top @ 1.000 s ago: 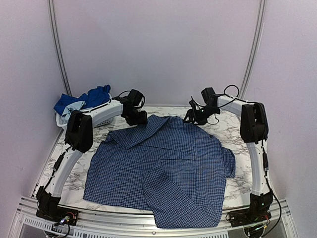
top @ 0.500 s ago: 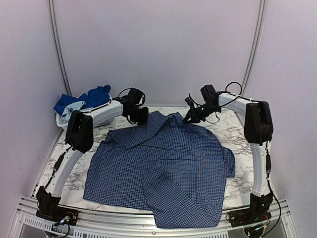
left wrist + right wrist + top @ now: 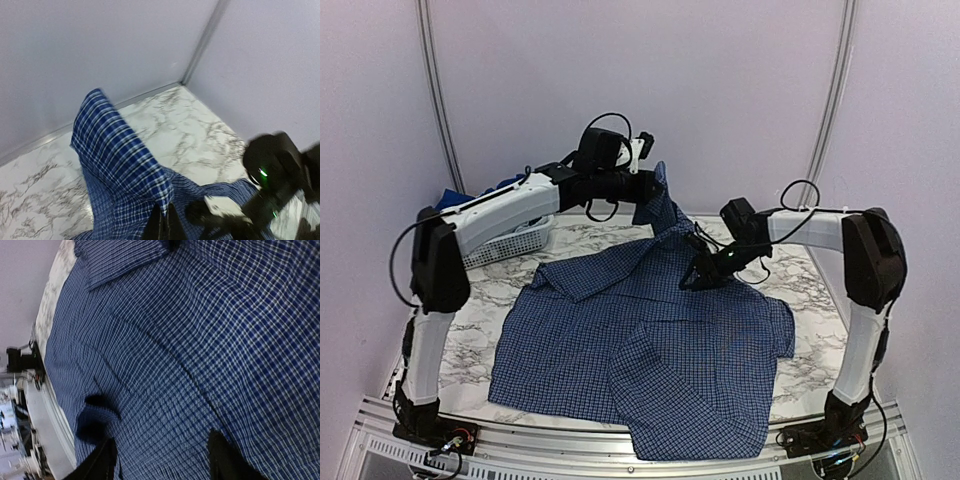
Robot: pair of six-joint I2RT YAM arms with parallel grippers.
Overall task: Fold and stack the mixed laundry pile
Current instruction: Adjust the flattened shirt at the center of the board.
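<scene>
Shirt (image 3: pixel 650 340), navy check, lies spread over most of the marble surface (image 3: pixel 800 290), collar end twd back. White basket (image 3: pixel 515 240) at back-left w/ blue clothes (image 3: pixel 448 200) in it. Left fingers (image 3: pixel 653 187) pinch shirt's back edge, holding it up off surface. Right fingers (image 3: pixel 692 283) apart, a little above shirt just below that held-up part.
</scene>
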